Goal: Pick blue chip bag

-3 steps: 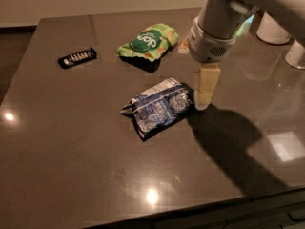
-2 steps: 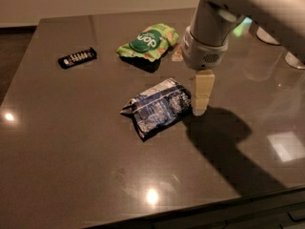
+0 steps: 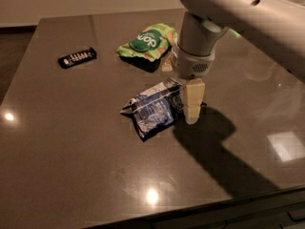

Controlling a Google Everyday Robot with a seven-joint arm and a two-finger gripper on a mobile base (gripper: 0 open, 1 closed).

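Right now your gripper (image 3: 192, 112) hangs at the far-right end of the blue chip bag (image 3: 153, 110), which lies mid-way across the table (image 3: 71, 147), long axis slanting near-left from there. The gripper is open, not grasping.

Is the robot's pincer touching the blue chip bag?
Cannot tell. In the camera view the pincer overlaps the right end of the blue chip bag, but it could be resting on it or hovering just beside it.
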